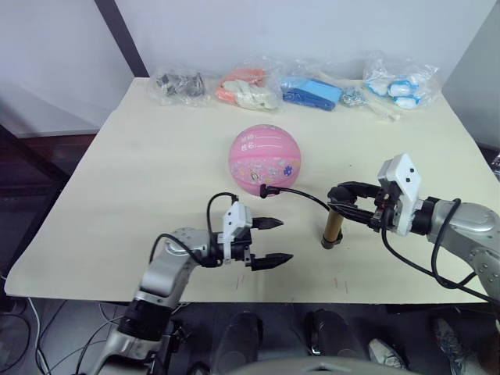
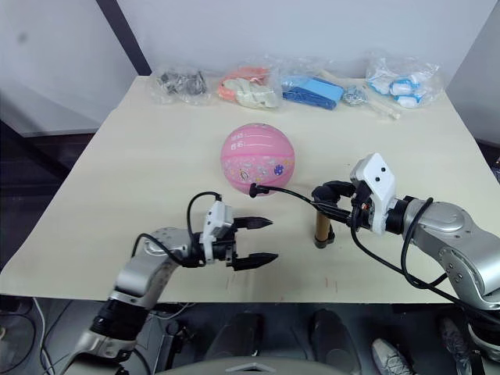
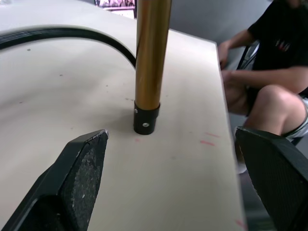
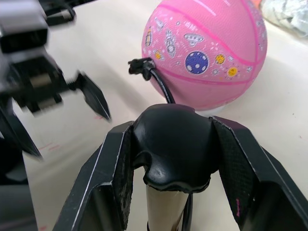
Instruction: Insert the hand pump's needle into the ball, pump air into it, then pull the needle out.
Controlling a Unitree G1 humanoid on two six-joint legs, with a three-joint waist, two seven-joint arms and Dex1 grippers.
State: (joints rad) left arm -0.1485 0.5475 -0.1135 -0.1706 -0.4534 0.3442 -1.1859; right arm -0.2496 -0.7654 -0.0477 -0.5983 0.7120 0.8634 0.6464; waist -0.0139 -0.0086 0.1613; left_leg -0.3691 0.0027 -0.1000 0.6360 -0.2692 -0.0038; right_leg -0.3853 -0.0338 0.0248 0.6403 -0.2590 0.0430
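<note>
Ball (image 1: 264, 158): pink, printed, resting on the pale surface (image 1: 117, 195) at centre frame, just above the two arms; kept within reach of the hose.
Needle (image 4: 139, 66): the black hose fitting is seen hanging free in front of the ball; the pin itself is too small to make out and is judged not to be inserted.
Hand pump (image 1: 334, 226): gold-bronze barrel stood upright on its black end cap, right of centre and slightly below the ball; held vertical, presumably so that the handle can be driven straight down.
Hose (image 1: 301, 194): thin and black, arched from the pump top toward the ball.
Right gripper (image 4: 172, 144): fingers clenched on the black T-handle from both sides, as shown in the right wrist view; placed there to work the piston.
Left gripper (image 1: 266, 242): lower centre, fingers spread and released, nothing between them; pointed toward the barrel base, judged ready to steady it.
Stage: pumping is judged not to be in hand; withdrawal not yet done.
Bagged items (image 1: 250, 86): clear packets lined along the upper edge of the surface, close together.
Person (image 3: 269, 82): seated beyond the surface edge, in the left wrist view.
</note>
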